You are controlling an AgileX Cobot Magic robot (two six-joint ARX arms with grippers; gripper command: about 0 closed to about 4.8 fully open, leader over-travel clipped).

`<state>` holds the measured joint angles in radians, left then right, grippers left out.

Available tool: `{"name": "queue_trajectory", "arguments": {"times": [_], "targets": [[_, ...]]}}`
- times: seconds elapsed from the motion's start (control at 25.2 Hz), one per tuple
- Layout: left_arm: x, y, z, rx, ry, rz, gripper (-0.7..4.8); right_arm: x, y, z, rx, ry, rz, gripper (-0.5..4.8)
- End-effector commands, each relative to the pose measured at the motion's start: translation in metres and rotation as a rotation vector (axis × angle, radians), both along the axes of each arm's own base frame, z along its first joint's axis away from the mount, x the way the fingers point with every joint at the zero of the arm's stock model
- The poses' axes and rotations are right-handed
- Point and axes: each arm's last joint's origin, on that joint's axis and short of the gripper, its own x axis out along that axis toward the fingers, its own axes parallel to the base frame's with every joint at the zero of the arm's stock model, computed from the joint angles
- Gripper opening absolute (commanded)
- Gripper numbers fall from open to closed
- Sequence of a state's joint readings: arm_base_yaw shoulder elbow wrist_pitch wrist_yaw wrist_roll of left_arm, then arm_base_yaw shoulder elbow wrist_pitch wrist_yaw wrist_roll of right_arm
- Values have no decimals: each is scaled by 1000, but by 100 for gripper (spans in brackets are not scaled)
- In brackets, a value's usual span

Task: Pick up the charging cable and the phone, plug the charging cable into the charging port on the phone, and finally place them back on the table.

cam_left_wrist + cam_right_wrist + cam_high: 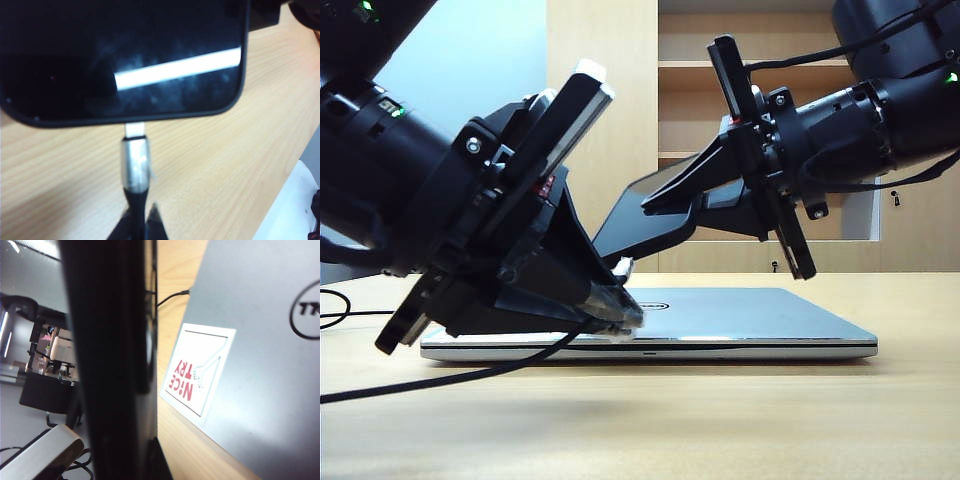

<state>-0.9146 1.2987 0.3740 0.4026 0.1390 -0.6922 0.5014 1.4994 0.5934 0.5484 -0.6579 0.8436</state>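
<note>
My right gripper (pixel 655 205) is shut on the black phone (pixel 625 228) and holds it tilted above the table (pixel 740 420). In the right wrist view the phone (pixel 110 360) shows edge-on as a dark slab between the fingers of the right gripper (pixel 131 460). My left gripper (pixel 138 220) is shut on the charging cable just behind its silver plug (pixel 135 167). The plug's tip (pixel 135 130) meets the middle of the short edge of the phone (pixel 125 55); the charging port is hidden behind it. In the exterior view the left gripper (pixel 625 312) hangs low and the black cord (pixel 470 375) trails leftward.
A closed silver laptop (pixel 750 322) lies on the table under both grippers, bearing a red-and-white sticker (pixel 197 370). A tall wooden shelf cabinet (pixel 610 60) stands behind. The table's edge (pixel 280 200) runs near the left gripper.
</note>
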Motion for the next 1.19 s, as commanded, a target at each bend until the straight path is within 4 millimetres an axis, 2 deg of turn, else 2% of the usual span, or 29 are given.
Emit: {"name": "queue_trajectory", "arguments": {"times": [0.04, 0.44, 0.59, 1.19], "targets": [[2, -2, 6, -32, -40, 14, -6, -3, 1, 1, 14, 38, 41, -6], [3, -3, 8, -51, -54, 15, -6, -3, 1, 1, 17, 39, 48, -6], [3, -3, 9, -62, -62, 16, -6, -3, 1, 1, 35, 97, 30, -6], [3, -3, 9, -62, -62, 15, -6, 1, -3, 1, 24, 78, -36, -6]]}}
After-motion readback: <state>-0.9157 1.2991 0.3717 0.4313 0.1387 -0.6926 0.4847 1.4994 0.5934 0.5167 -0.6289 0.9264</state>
